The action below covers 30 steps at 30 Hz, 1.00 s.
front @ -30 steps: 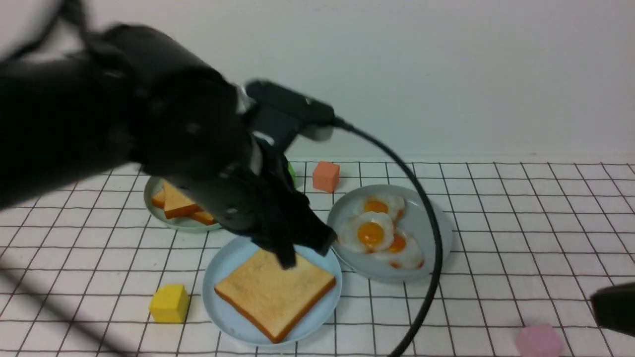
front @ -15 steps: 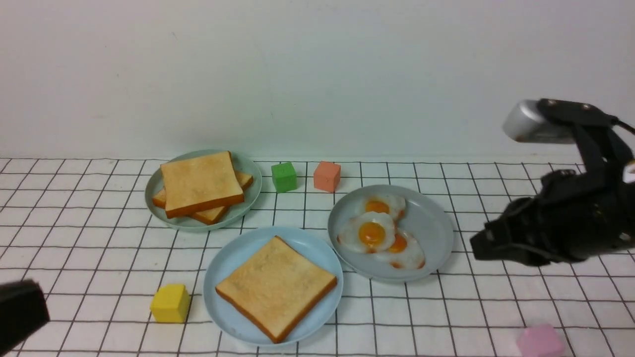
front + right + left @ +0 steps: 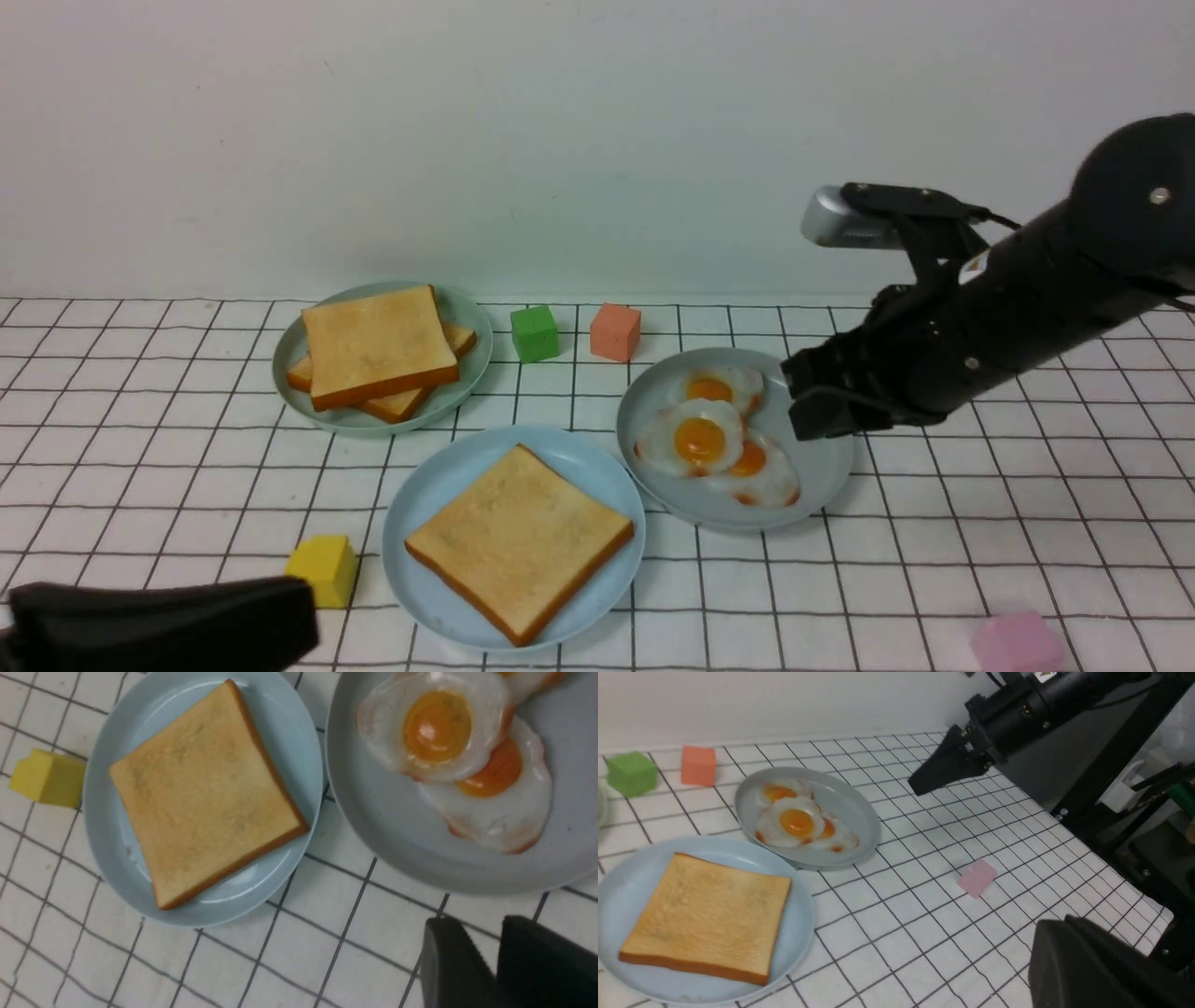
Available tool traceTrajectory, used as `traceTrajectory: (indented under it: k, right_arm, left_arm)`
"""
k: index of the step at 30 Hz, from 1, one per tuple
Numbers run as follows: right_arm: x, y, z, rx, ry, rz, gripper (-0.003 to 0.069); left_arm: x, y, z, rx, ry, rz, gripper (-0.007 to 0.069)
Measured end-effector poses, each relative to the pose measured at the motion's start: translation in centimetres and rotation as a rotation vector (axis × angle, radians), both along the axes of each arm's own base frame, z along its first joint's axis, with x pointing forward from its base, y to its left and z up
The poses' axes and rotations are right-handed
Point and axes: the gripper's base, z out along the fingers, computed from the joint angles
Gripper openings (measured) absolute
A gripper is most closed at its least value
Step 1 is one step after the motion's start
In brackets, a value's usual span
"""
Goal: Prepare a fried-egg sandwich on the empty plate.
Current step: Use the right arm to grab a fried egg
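The empty plate [image 3: 425, 495] of the task, sky blue, now carries one toast slice [image 3: 518, 541] near the table's front. To its right a grey-blue plate [image 3: 822, 476] holds overlapping fried eggs [image 3: 695, 437]. My right gripper [image 3: 798, 399] hovers over that plate's right rim, open a little, with nothing between its fingers [image 3: 444, 952]. In the right wrist view the eggs [image 3: 437, 728] lie just beyond the gripper [image 3: 486, 926]. My left gripper [image 3: 303, 616] hangs high at the front left, shut and empty, its fingers [image 3: 1064, 952] pressed together.
A pale green plate [image 3: 471, 322] at the back left holds two more toast slices [image 3: 373, 345]. A green cube [image 3: 534, 332] and an orange cube [image 3: 614, 330] stand behind the plates. A yellow cube [image 3: 322, 565] and a pink block [image 3: 1016, 642] sit near the front edge.
My left arm has left the toast on the sky-blue plate, drawn back to the front left and shut. My right arm has swung in from the right to the egg plate, its jaws parting.
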Motion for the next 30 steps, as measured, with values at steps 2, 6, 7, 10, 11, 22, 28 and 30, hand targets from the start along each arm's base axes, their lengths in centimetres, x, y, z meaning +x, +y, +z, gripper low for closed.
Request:
traceTrajectory:
  k: [2, 6, 7, 10, 11, 22, 28, 30]
  right_arm:
    - [1.1, 0.3, -0.6, -0.006, 0.007, 0.001, 0.0244]
    - [3.5, 1.1, -2.2, -0.016, 0.031, 0.001, 0.0328]
    - [3.6, 1.2, -2.3, -0.016, 0.032, 0.001, 0.033]
    - [6.1, 2.0, -4.1, -0.022, 0.049, 0.001, 0.0354]
    - [6.7, 2.3, -4.5, -0.023, 0.05, 0.001, 0.0355]
    - [10.7, 2.1, -7.8, -0.031, 0.074, -0.043, 0.0359]
    - [11.2, 2.3, -9.1, -0.015, 0.092, -0.063, 0.0359]
    - [11.4, 2.3, -9.5, -0.013, 0.094, -0.067, 0.0359]
  left_arm:
    - [0.6, -0.6, -0.1, -0.01, 0.014, 0.002, -0.0013]
    - [1.1, -1.0, 0.1, -0.037, 0.0, 0.012, -0.0013]
    - [1.1, -1.0, 0.1, -0.037, -0.003, 0.012, -0.0013]
    - [1.1, -1.0, 0.1, -0.009, -0.036, 0.003, -0.0013]
    - [1.1, -1.0, 0.1, 0.004, -0.05, -0.001, -0.0013]
    - [1.1, -1.0, 0.1, 0.036, -0.089, -0.011, -0.0013]
    - [1.1, -1.0, 0.1, 0.035, -0.088, -0.011, -0.0013]
    - [1.1, -1.0, 0.1, 0.035, -0.088, -0.011, -0.0013]
